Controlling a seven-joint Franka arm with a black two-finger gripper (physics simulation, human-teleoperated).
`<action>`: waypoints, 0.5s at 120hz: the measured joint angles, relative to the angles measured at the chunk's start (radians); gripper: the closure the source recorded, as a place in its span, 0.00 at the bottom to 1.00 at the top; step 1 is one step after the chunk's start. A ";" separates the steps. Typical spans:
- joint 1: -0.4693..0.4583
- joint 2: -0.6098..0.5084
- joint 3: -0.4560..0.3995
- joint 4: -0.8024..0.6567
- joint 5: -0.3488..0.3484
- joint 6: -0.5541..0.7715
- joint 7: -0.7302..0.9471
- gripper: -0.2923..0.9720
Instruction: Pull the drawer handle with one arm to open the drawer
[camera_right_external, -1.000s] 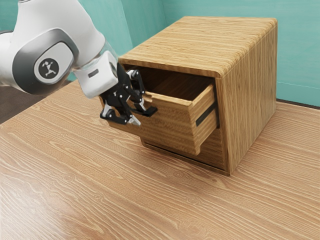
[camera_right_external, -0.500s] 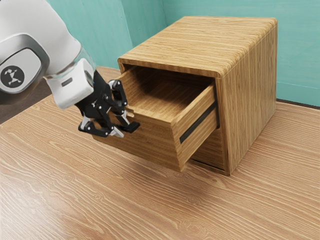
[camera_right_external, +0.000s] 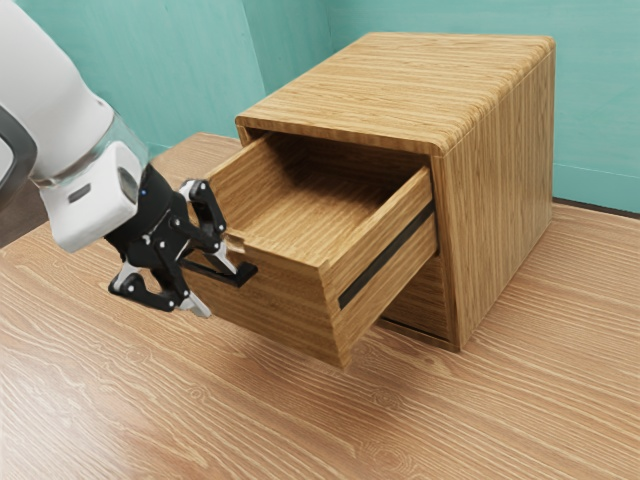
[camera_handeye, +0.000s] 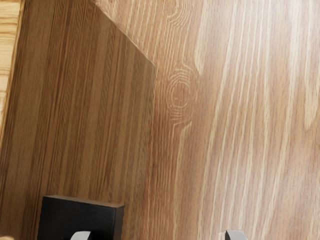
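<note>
Though our hand is open, fingers apart, the drawer's black handle sits between them, close against one finger. The drawer juts far out of its cabinet, over the worktop.

A shaded drawer front is seen beside the paler worktop. A black handle is set on it. The jaws' tips are shown well apart, one in front of the handle, the other over the worktop.
</note>
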 joint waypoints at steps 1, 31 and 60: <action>-0.005 -0.004 0.000 -0.001 0.000 -0.002 -0.001 0.56; -0.075 -0.106 -0.127 0.286 0.045 -0.235 -0.059 0.45; -0.045 0.102 -0.057 0.474 0.058 -0.383 -0.148 0.30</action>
